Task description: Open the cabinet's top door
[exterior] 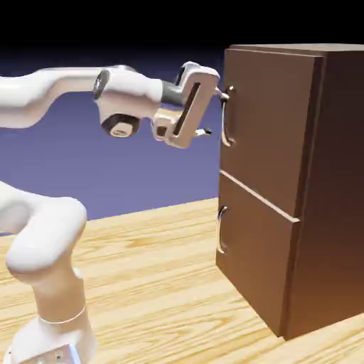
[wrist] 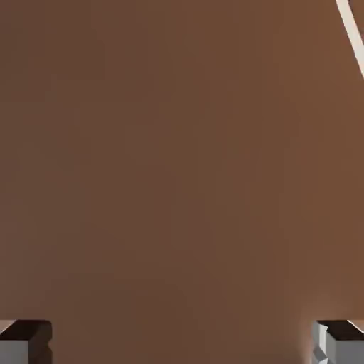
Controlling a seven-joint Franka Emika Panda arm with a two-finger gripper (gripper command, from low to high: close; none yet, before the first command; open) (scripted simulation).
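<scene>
Brown top door [exterior: 269, 128] facing end effector [exterior: 215, 114]

Ext. view: counter [exterior: 160, 298] surfaced in pale yellow-brown wood w/ wavy dark grain; its far edge is seen at a slight slant, rising toward the R, w/ part hidden by the cabinet. The tall dark brown cabinet [exterior: 263, 142] is stood upright on the R side, its R part cut off by the frame. The white robot base [exterior: 60, 341] is placed near L, partly cropped. Bare wood is left btwn the two, well apart.
</scene>
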